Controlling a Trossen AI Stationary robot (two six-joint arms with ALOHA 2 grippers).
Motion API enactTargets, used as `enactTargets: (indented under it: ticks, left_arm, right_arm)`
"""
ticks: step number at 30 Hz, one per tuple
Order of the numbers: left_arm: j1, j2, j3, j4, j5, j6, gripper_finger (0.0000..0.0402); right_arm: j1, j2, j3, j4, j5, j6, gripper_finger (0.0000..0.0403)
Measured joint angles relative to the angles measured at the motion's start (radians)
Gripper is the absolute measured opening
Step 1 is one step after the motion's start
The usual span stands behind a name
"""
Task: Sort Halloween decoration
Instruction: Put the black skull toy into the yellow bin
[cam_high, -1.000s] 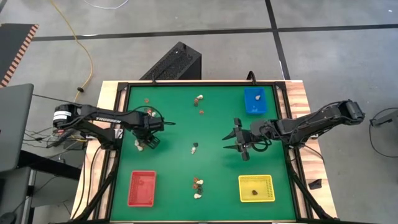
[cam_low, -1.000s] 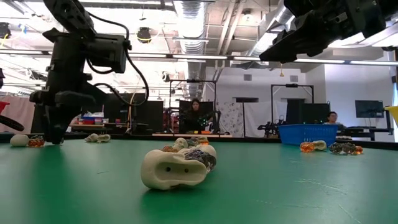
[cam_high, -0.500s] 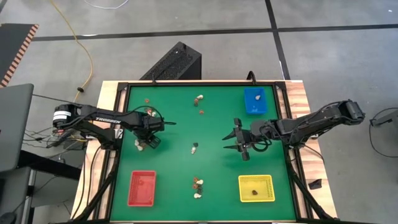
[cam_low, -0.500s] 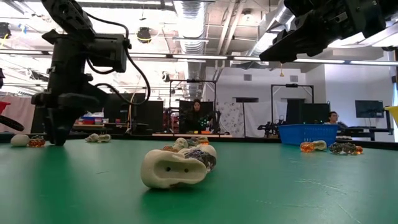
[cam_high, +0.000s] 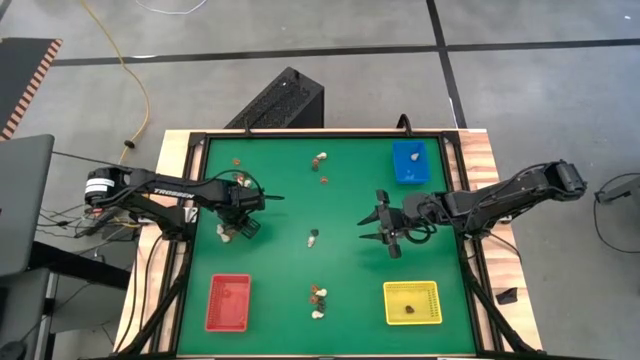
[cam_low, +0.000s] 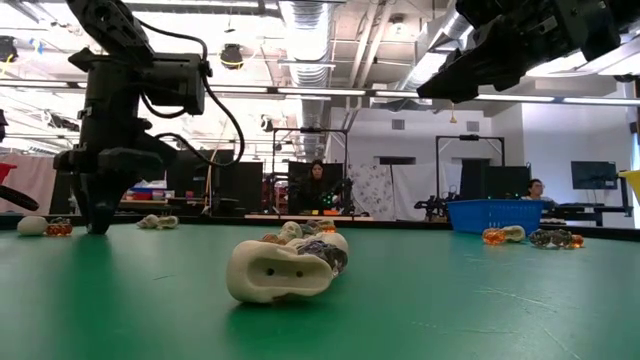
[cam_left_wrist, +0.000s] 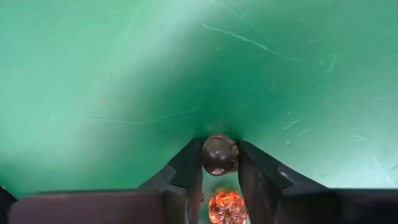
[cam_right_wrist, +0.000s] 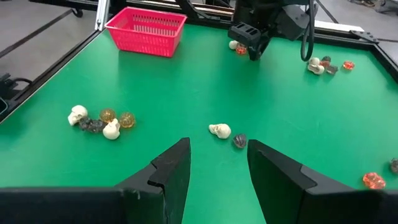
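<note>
Dark trinket (cam_left_wrist: 219, 155) in lowered left claw (cam_left_wrist: 219, 163)

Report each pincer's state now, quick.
Left pincer: shut on a small round dark brown bead-like trinket, down at the green table.
Right pincer: open, holding nothing, above the table's middle.

Halloween decoration: I count tiny trinkets scattered in small clusters over green mat. Dark brownish bead (cam_left_wrist: 219, 155) sits pinched between left gripper (cam_left_wrist: 220, 163) fingertips, orange pumpkin-like piece (cam_left_wrist: 227, 207) just behind it. I see cream skull (cam_right_wrist: 219, 130) lying beside dark piece (cam_right_wrist: 239, 141) mid-table. Near front edge, cluster (cam_right_wrist: 102, 122): two cream skulls, two amber balls, one dark piece. More trinkets at far edge (cam_high: 319, 160). One dark trinket in yellow tray (cam_high: 409, 308).
</note>
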Motion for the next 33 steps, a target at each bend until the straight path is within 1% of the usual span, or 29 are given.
enactTargets:
  ticks: [4, 8, 11, 16, 17, 19, 22, 24, 26, 28, 30, 33]
  left_arm:
    - [0.0, 0.0, 0.001, 0.007, -0.009, 0.019, 0.0055]
    - [-0.002, 0.0, 0.0, 0.025, -0.011, 0.043, 0.0067]
    - [-0.007, 0.0, 0.002, 0.045, -0.014, 0.066, 0.0074]
    - [-0.029, 0.001, 0.048, 0.172, -0.004, 0.119, 0.0064]
    - [-0.037, 0.002, 0.057, 0.222, 0.001, 0.136, 0.0062]
    - [-0.06, 0.001, 0.072, 0.391, 0.004, 0.158, 0.006]
    - [-0.117, 0.003, 0.073, 0.702, 0.022, 0.199, 0.0061]
    - [-0.172, 0.024, 0.073, 0.941, 0.027, 0.23, 0.0062]
    - [-0.229, 0.059, 0.074, 1.167, 0.019, 0.288, 0.0062]
    - [-0.279, 0.124, 0.083, 1.382, 0.001, 0.344, 0.0063]
    - [-0.32, 0.204, 0.113, 1.508, -0.006, 0.378, 0.0063]
    - [-0.366, 0.344, 0.207, 1.575, -0.006, 0.411, 0.0063]
  right_arm:
    - [0.0, 0.0, 0.0, -0.025, 0.0, 0.017, 0.0189]
    - [0.0, -0.013, 0.0, -0.076, 0.0, 0.02, 0.0189]
    - [0.0, -0.036, 0.001, -0.13, 0.002, 0.059, 0.0189]
    - [0.003, -0.113, 0.001, -0.253, 0.002, 0.154, 0.0189]
    - [0.008, -0.131, 0.001, -0.276, 0.003, 0.171, 0.0189]
    - [0.023, -0.166, 0.001, -0.316, 0.002, 0.2, 0.0189]
    - [0.058, -0.216, 0.001, -0.348, 0.003, 0.233, 0.0189]
    - [0.082, -0.241, 0.001, -0.349, 0.003, 0.238, 0.0189]
    - [0.105, -0.258, 0.001, -0.347, 0.005, 0.233, 0.0189]
    - [0.121, -0.269, 0.001, -0.336, 0.018, 0.217, 0.0189]
    - [0.129, -0.273, 0.001, -0.322, 0.042, 0.212, 0.0189]
    - [0.133, -0.275, 0.001, -0.307, 0.062, 0.211, 0.0189]
